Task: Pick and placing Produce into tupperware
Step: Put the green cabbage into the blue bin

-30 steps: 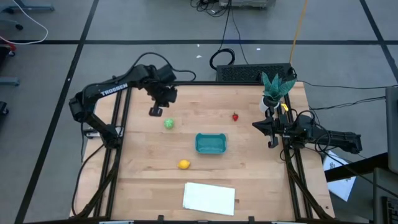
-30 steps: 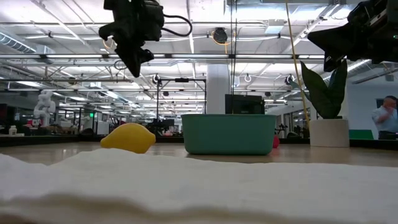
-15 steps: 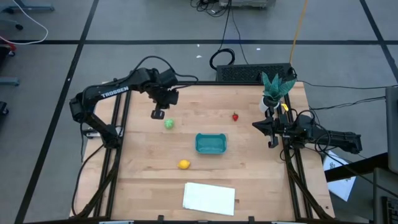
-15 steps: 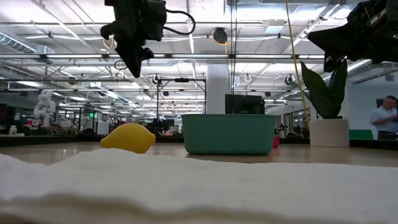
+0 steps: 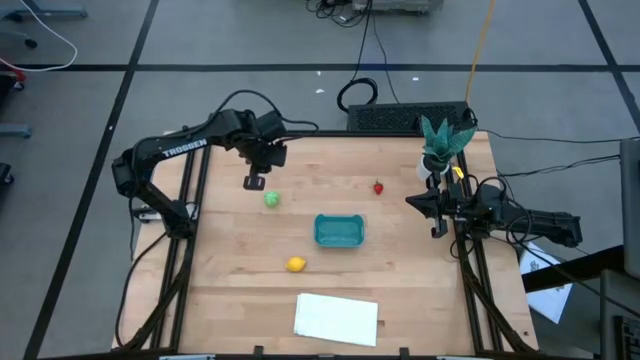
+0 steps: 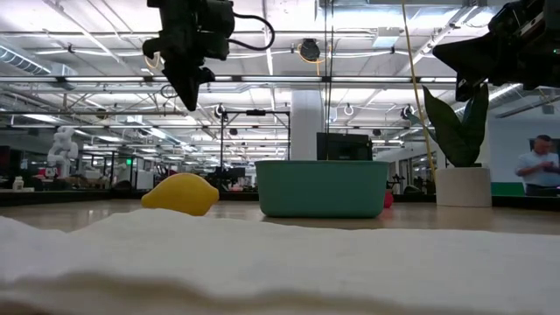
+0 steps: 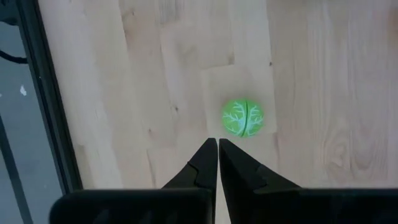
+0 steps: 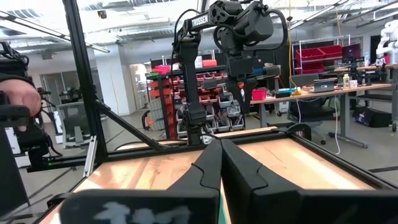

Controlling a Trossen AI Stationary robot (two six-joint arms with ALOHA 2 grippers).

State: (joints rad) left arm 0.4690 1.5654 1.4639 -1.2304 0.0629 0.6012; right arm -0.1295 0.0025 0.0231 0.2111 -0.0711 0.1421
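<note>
white sheet [image 5: 337, 318]: nearest the front edge of the table [image 5: 400, 280], nothing on it, not part of the job.
lemon [image 5: 296, 264]: on the wood, just front-left of the tub, untouched.
tupperware [image 5: 339, 230]: mid-table; looks empty from above, so I'd call it zero of three placed.
green ball [image 5: 271, 199]: on the wood left of the tub, well apart from it. In the left wrist view it sits just past the fingertips, not touching.
left gripper [image 5: 253, 181]: hanging above the table just behind the green ball, jaws closed, nothing held. Reads as lining up for the first pick; needs to open before descending.
strawberry [image 5: 378, 186]: back-right of the tub, on the wood, untouched.
right gripper [image 5: 412, 201]: parked at the right edge, fingers pressed together, empty.
plant [image 5: 440, 140]: back-right corner, not produce.
left to do: all three picks and drops.
writing: "TROSSEN" in white on the left arm [image 5: 183, 147]; also legible on that arm in the right wrist view. No other text readable.
</note>
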